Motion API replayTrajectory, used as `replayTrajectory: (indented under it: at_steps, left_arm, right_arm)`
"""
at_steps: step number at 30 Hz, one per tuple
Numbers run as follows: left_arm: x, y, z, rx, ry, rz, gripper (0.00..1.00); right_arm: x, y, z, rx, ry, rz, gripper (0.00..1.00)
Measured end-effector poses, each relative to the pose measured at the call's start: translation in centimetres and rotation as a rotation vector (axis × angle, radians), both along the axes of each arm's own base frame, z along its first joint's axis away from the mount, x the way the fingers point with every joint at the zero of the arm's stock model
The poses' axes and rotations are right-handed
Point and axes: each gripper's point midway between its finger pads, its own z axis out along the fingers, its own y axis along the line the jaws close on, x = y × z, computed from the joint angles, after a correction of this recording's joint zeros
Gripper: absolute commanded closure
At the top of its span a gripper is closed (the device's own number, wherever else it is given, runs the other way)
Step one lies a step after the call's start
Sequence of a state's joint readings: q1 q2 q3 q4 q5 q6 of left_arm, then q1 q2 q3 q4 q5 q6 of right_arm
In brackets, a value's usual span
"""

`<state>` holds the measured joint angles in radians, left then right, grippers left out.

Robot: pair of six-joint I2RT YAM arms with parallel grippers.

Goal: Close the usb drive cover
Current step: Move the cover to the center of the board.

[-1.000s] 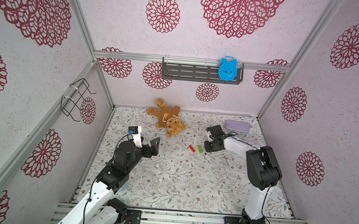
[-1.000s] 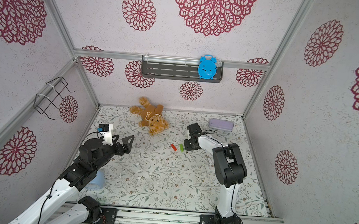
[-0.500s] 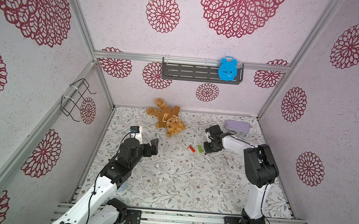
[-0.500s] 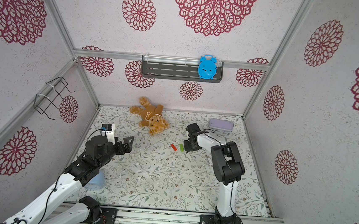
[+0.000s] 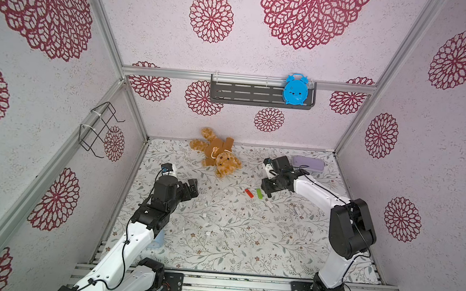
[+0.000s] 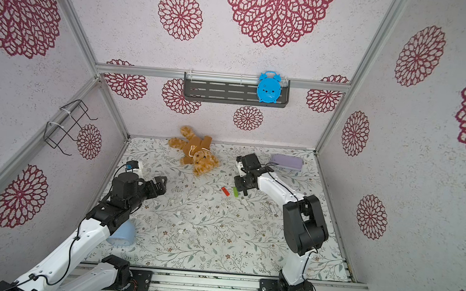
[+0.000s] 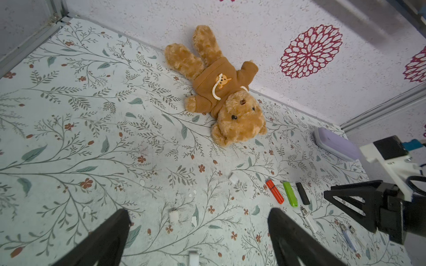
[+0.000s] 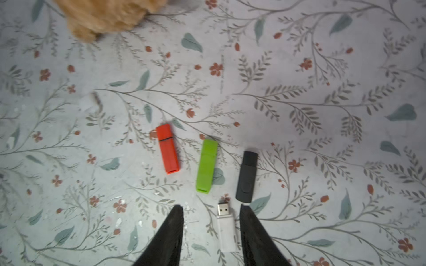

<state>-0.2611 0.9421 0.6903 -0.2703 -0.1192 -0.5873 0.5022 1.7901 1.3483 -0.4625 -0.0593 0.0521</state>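
A white usb drive (image 8: 227, 228) with its metal plug bare lies flat on the floral table. My right gripper (image 8: 211, 210) hovers over it, open, one finger on each side and touching neither side of it. A red drive (image 8: 168, 149), a green one (image 8: 206, 165) and a black one (image 8: 247, 177) lie capped in a row just past it. In a top view my right gripper (image 5: 266, 193) sits right beside the green drive (image 5: 259, 193). Small white caps (image 7: 233, 178) (image 7: 174, 216) lie loose on the table. My left gripper (image 7: 198, 214) hangs wide open and holds nothing, over the table's left part (image 5: 191, 188).
A brown teddy bear (image 5: 217, 155) lies at the back middle. A purple case (image 5: 308, 163) rests at the back right, behind my right arm. Two more uncapped drives (image 7: 345, 232) lie right of the white one. A pale blue object (image 6: 122, 234) sits under my left arm.
My right gripper's fingers have spread apart from a shut position, over the white drive. My left arm has drawn back a little, its gripper still wide open.
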Motion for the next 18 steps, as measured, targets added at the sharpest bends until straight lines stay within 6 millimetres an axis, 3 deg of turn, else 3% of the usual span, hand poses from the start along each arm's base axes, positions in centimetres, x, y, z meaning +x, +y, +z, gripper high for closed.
replayTrajectory:
  at_steps: [10, 14, 18]
  left_arm:
    - [-0.6, 3.6, -3.2, -0.075, 0.078, 0.134, 0.03]
    - [-1.1, 4.2, -4.6, -0.1, 0.109, 0.159, 0.03]
    - [-1.2, 4.8, -5.0, -0.113, 0.116, 0.184, 0.03]
  right_arm:
    - [-8.1, 12.1, 0.8, 0.051, -0.062, 0.423, 0.55]
    - [-10.0, 14.6, 0.7, 0.048, -0.093, 0.545, 0.55]
    - [-11.3, 16.8, -0.8, 0.012, -0.095, 0.65, 0.55]
